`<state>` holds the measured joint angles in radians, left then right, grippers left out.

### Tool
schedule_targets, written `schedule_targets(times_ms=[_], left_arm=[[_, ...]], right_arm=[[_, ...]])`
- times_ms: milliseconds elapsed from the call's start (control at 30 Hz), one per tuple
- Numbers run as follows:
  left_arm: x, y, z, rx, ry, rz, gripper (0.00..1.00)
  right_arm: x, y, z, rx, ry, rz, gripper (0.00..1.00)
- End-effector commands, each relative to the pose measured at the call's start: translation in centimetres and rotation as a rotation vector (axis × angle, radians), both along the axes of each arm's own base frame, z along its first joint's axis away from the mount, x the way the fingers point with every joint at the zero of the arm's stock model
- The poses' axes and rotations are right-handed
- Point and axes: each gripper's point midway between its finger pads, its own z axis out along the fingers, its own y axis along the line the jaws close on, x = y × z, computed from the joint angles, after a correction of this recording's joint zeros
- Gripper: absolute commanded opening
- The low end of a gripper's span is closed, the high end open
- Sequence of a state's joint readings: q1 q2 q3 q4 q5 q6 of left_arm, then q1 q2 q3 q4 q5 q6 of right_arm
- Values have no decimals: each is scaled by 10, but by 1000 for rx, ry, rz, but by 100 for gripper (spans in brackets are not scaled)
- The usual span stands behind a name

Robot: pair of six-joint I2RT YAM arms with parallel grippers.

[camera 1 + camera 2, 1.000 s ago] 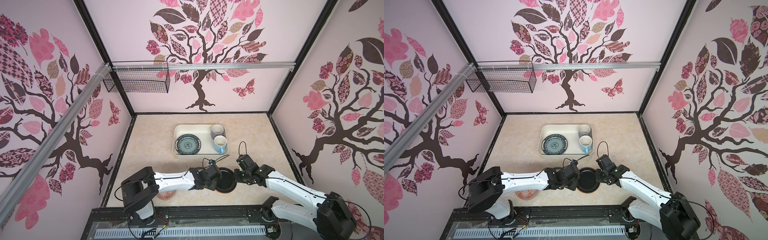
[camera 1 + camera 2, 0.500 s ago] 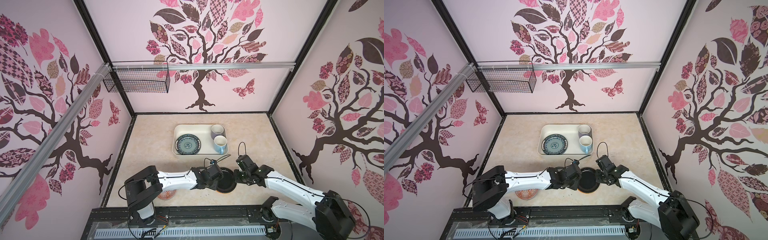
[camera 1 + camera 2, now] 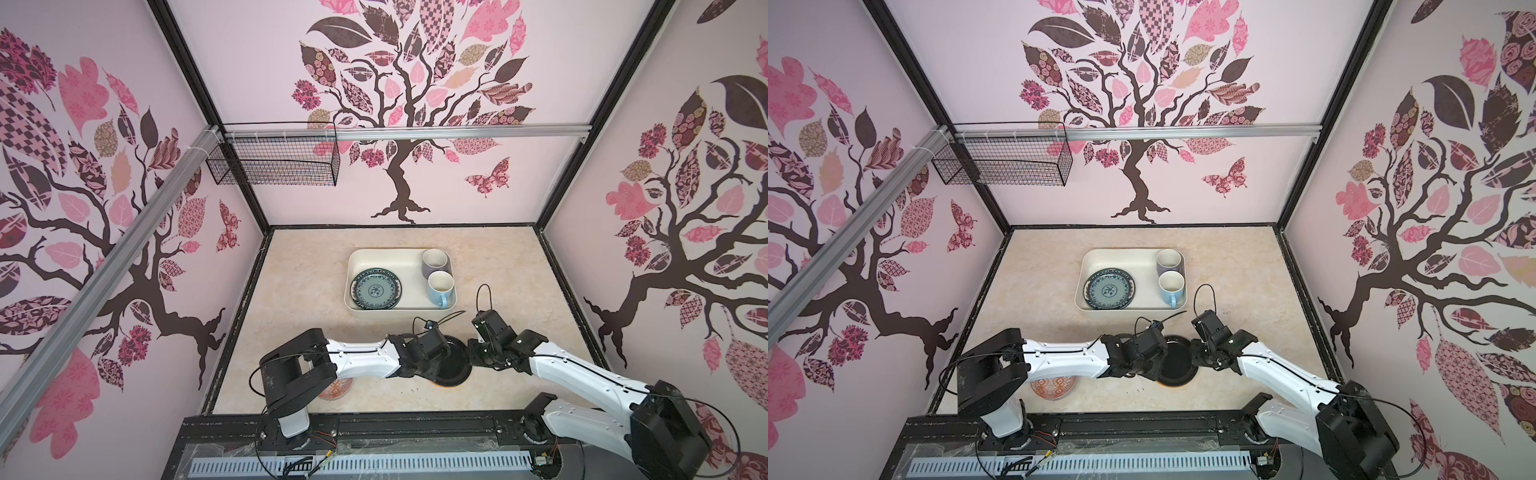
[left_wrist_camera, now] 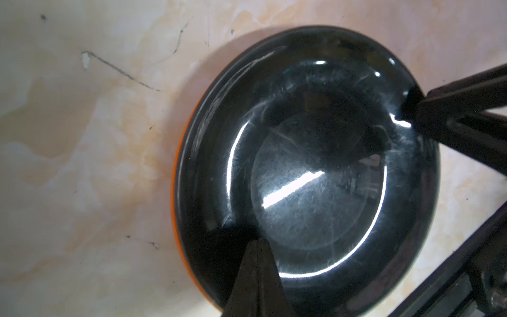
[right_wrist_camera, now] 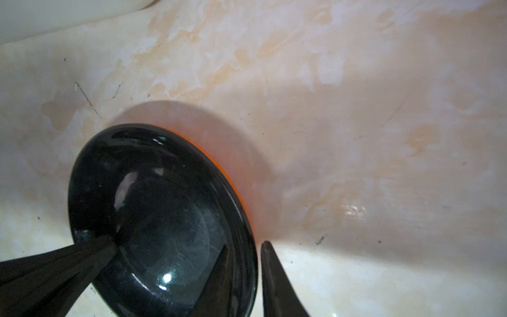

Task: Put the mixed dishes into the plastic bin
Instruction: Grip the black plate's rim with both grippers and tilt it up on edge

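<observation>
While the left gripper [image 4: 256,245] is pinching and the right gripper [image 5: 244,248] is straddling the rim of the orange/black plate [image 3: 455,368] at six o'clock on the bench [image 3: 311,291], the pick-up is starting. It is likely needing a level lift toward the plastic bin [image 3: 399,257] at twelve.

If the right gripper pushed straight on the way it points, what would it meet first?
The orange/black plate: the right gripper straddles its rim. Beyond, across the plate, is the left gripper; depth unclear.

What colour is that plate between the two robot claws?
The plate is glossy black on top with an orange edge underneath, clearest in the left wrist view.
</observation>
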<state>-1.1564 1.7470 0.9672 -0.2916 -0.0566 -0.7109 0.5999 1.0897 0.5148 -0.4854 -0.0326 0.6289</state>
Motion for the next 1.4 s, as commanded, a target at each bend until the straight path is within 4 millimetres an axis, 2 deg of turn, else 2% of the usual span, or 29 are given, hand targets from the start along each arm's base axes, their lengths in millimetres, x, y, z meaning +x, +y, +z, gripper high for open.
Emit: schedule_targets(times_ms=[0, 200, 333, 433, 600, 733, 933, 1067, 1200, 1367], left_arm=[[0, -5, -4, 2, 17, -14, 1], [1, -6, -13, 0, 35, -15, 0], [1, -7, -19, -3, 50, -20, 0], [1, -9, -24, -8, 62, -24, 0], [1, -9, -25, -13, 74, -28, 0], [4, -4, -5, -18, 36, -23, 4], [13, 18, 44, -13, -69, 12, 26], [16, 34, 69, -25, -121, 49, 29], [16, 50, 86, -27, -149, 80, 34], [16, 72, 96, -26, -172, 120, 51]], right_arm=[[-3, 0, -7, -9, 24, 7, 23], [-3, 0, -8, -11, 27, 3, 21], [-3, -1, -8, -14, 27, 2, 12], [-3, -1, -5, -13, 23, 1, 0], [0, -1, -2, -18, 15, -5, 0], [3, 2, 7, -8, 4, -1, 0], [12, 8, 31, 27, -51, 9, 0], [14, 10, 42, 40, -75, 14, 0], [14, 15, 51, 74, -87, 27, 0], [14, 22, 64, 122, -103, 44, 0]])
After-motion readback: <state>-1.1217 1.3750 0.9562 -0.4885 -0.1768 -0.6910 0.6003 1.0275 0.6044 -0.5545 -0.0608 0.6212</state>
